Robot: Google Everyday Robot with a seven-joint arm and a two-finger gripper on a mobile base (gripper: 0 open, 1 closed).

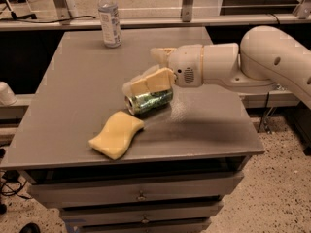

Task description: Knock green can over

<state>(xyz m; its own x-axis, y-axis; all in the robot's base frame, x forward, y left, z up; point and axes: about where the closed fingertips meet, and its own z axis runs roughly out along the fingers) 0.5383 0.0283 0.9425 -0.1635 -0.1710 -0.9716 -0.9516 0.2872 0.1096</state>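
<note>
A yellow sponge (116, 135) is lying lower left on the grey table (82, 81). Just behind it, at the frame's centre, the green can (148, 102) is lying on its side. The gripper (140, 70) is hanging just above it, fingers spread wide and gripping nothing. A clear bottle (110, 18) is standing upper left.

The can (148, 102) is shiny green, flecked with paler marks, its end silver, on a plain grey desk (77, 81). Just above the can the hand (143, 71) shows cream-yellow fingers (151, 81), spread apart, on a white arm (252, 57). Front-left of the can lies a yellow sponge (116, 134); far behind the can, a clear bottle (110, 18), white-capped
</note>
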